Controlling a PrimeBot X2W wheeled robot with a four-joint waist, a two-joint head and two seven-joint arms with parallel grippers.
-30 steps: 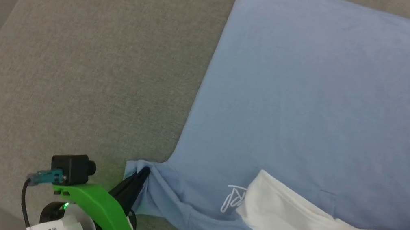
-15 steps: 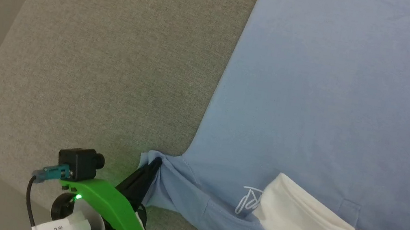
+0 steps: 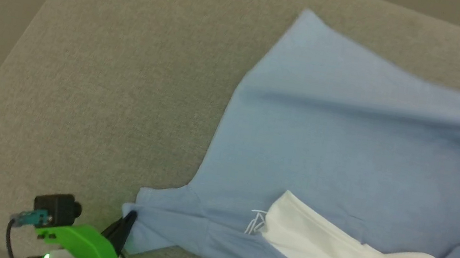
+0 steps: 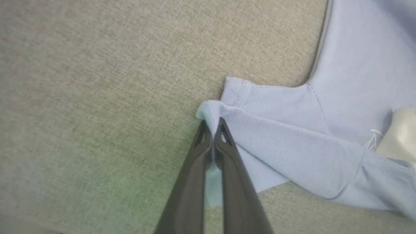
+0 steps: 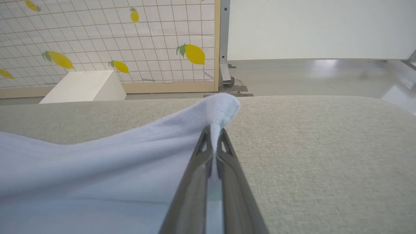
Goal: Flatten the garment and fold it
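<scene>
Blue garment (image 3: 349, 134) is spread on the worktop (image 3: 103, 81), its sleeve (image 4: 276, 136) clamped in the left hand (image 4: 213, 130), another edge clamped in the right hand (image 5: 214, 133). Flattening is judged in hand; next, an even outward pull is called for.

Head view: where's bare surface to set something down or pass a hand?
Free: the grey fabric surface left of the light blue T-shirt, out to its rounded edge, and a strip beyond the shirt's far edge. Crowded: the near sleeve, pinched by the left gripper.

garment (image 3: 345, 156): right side cut off | left hand (image 3: 131, 217): base cut off
</scene>
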